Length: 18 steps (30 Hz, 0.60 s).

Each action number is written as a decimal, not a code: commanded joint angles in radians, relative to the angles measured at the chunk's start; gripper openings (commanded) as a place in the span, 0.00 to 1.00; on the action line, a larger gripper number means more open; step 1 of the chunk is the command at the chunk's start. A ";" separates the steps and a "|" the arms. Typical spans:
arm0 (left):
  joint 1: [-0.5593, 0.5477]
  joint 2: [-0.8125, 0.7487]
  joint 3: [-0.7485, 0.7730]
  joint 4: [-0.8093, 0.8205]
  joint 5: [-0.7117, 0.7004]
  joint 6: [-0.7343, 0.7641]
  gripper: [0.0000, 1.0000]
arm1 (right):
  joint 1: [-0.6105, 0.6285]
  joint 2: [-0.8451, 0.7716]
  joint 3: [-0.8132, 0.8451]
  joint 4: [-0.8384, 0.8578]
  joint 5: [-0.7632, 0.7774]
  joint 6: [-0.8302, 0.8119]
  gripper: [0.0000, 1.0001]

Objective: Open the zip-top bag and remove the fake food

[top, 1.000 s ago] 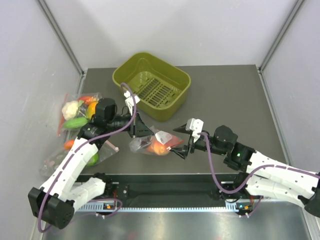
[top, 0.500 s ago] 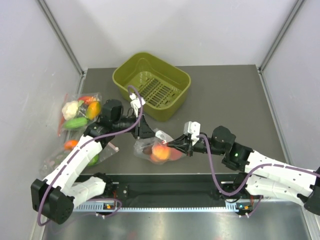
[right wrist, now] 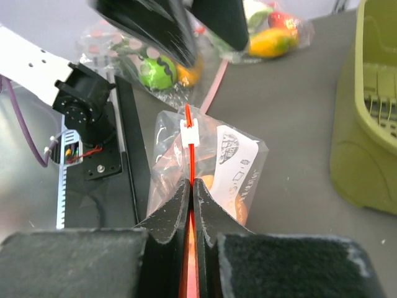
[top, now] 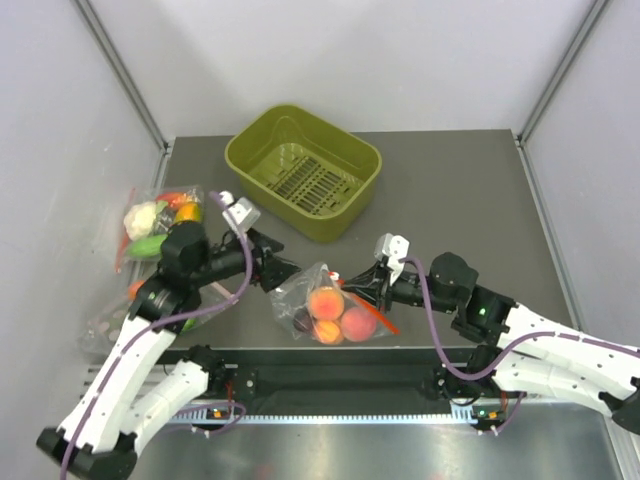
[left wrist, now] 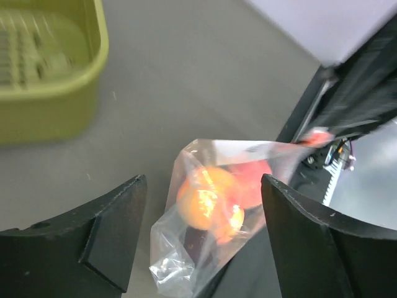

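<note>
The zip-top bag (top: 300,298) sits near the table's front edge, between the two arms, with the fake food (top: 323,302), round orange-pink fruits, inside it. My right gripper (top: 366,290) is shut on the bag's orange-red zip strip (right wrist: 188,158), just below its white slider (right wrist: 188,129). The clear plastic with a printed label (right wrist: 232,155) hangs beyond the fingers. My left gripper (top: 276,272) stands open just left of the bag and does not touch it. In the left wrist view the bag (left wrist: 186,248) and fruit (left wrist: 208,197) lie between and beyond the open black fingers (left wrist: 115,226).
An olive-green basket (top: 305,185) stands at the back middle of the table. Two other clear bags of vegetables lie at the left edge, one with cauliflower (top: 160,220) and one further forward (top: 145,300). The black front rail (top: 330,380) runs just below the bag.
The left gripper let go of the bag, opened and drew back to the left. The right gripper closed on the zip strip. The bag shifted toward the front edge.
</note>
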 commanded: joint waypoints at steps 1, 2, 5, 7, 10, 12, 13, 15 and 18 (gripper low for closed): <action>-0.004 -0.108 -0.021 0.118 0.020 0.067 0.80 | 0.013 0.014 0.079 -0.018 0.033 0.037 0.00; -0.004 -0.126 -0.033 0.154 0.050 0.067 0.80 | 0.015 0.020 0.082 -0.022 0.031 0.037 0.00; -0.004 -0.107 -0.039 0.193 0.175 0.057 0.81 | 0.015 0.025 0.092 -0.024 0.017 0.041 0.00; -0.004 -0.084 -0.030 0.195 0.231 0.065 0.81 | 0.013 0.025 0.101 -0.026 0.005 0.046 0.00; -0.006 -0.051 -0.015 0.198 0.277 0.079 0.80 | 0.013 0.023 0.121 -0.029 -0.015 0.069 0.00; -0.004 -0.034 -0.006 0.205 0.291 0.084 0.80 | 0.013 0.020 0.133 -0.035 -0.035 0.077 0.00; -0.007 -0.027 0.005 0.208 0.301 0.084 0.80 | 0.013 0.020 0.147 -0.039 -0.044 0.080 0.00; -0.013 0.001 0.014 0.228 0.331 0.071 0.80 | 0.013 0.023 0.161 -0.047 -0.067 0.086 0.00; -0.035 0.039 0.030 0.235 0.376 0.071 0.79 | 0.013 0.034 0.184 -0.059 -0.073 0.094 0.00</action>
